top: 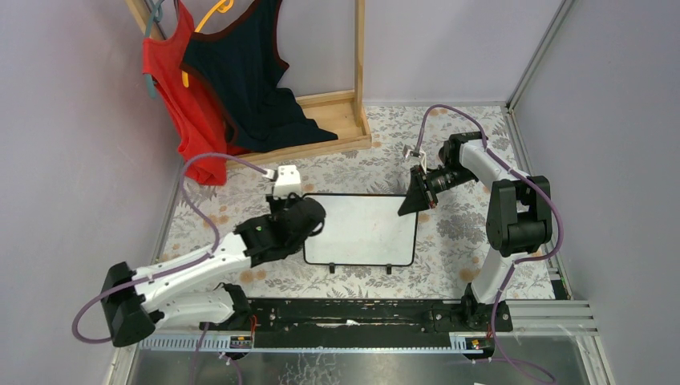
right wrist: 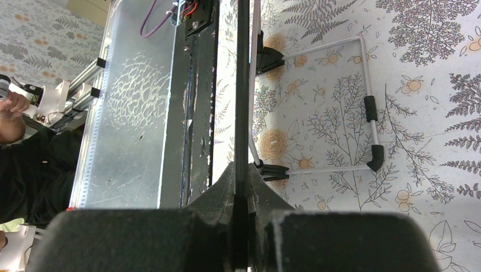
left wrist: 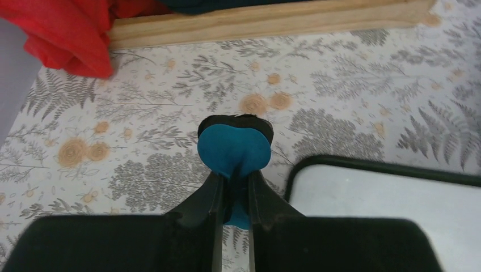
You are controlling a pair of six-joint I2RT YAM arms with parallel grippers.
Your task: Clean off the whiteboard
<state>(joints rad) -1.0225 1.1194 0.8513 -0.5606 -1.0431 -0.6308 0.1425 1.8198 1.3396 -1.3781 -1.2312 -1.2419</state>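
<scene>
top: overhead, near side, tilted down | left wrist: low, facing away | right wrist: low, facing left | shared: whiteboard

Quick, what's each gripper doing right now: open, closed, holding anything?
The left gripper is shut on the blue eraser.
The right gripper is shut on the whiteboard, at its edge.

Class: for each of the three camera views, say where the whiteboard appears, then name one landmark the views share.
Top external: the whiteboard is in the centre, between the two arms.
Left wrist: its black-framed corner is at lower right, beside the blue eraser in the left gripper.
Right wrist: edge-on, a thin dark vertical line up the middle, pinched by the right gripper.
Shared landmark: the floral tablecloth.
</scene>
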